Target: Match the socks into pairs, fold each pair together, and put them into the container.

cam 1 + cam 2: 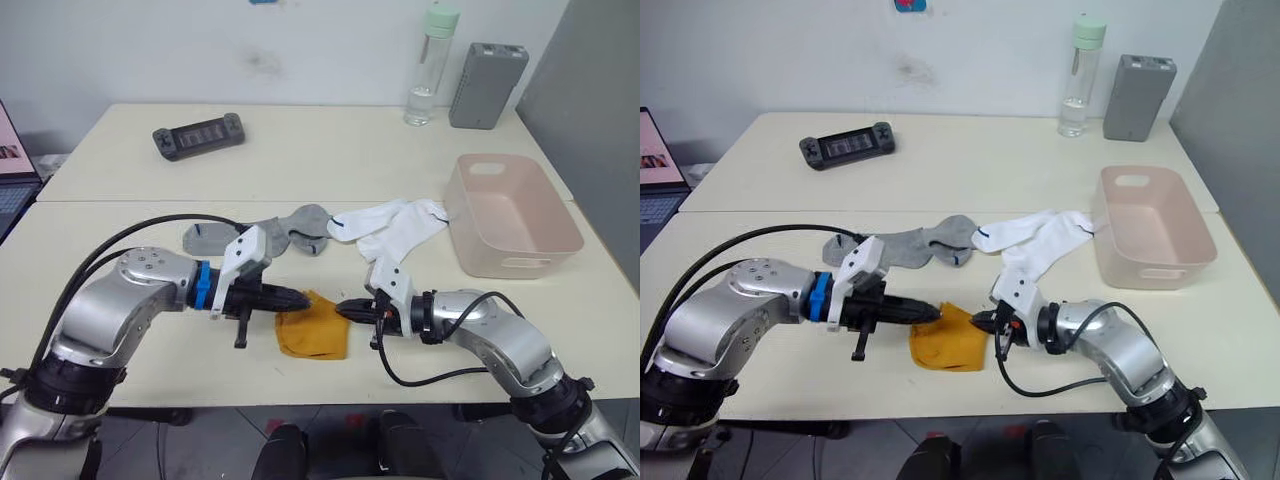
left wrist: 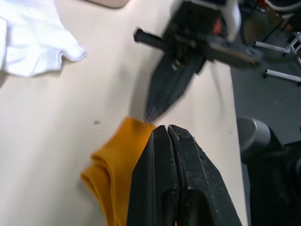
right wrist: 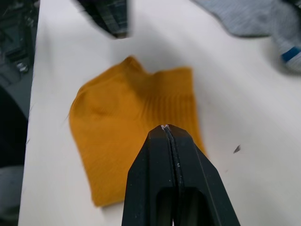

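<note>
A folded mustard-orange sock bundle (image 1: 312, 327) lies near the table's front edge, between my two grippers. My left gripper (image 1: 300, 297) is shut and empty, its tip at the bundle's left upper corner. My right gripper (image 1: 345, 309) is also shut and empty, its tip at the bundle's right edge. In the left wrist view the shut fingers (image 2: 183, 165) point over the orange fabric (image 2: 115, 165). The right wrist view has that fabric (image 3: 127, 117) spread flat ahead. Grey socks (image 1: 290, 232) and white socks (image 1: 395, 225) lie just behind. The pale pink container (image 1: 560, 225) stands at the right and holds nothing.
At the back of the table are a black game controller (image 1: 198, 135), a clear bottle with a green cap (image 1: 430, 70) and a grey box (image 1: 487, 85). A laptop (image 1: 10, 165) shows at the left edge. A seam (image 1: 120, 200) crosses the table.
</note>
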